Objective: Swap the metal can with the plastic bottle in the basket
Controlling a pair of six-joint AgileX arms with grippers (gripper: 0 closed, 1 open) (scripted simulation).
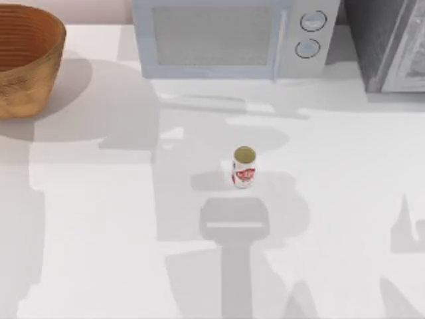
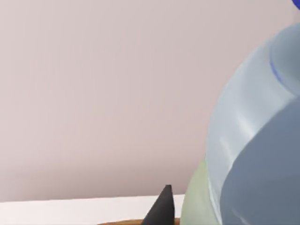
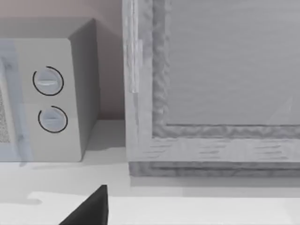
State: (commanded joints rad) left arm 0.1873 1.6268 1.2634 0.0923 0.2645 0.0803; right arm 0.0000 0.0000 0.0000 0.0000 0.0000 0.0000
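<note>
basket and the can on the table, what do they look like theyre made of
The basket looks like woven wicker: orange-brown, matte, with fine ribbed rows running round its sides and inner wall. The metal can looks like metal under a printed wrap: white sides with a red label and a dull gold-tan round top, though the rendering shows little shine, so metal is a likely reading and not a certain one.
</note>
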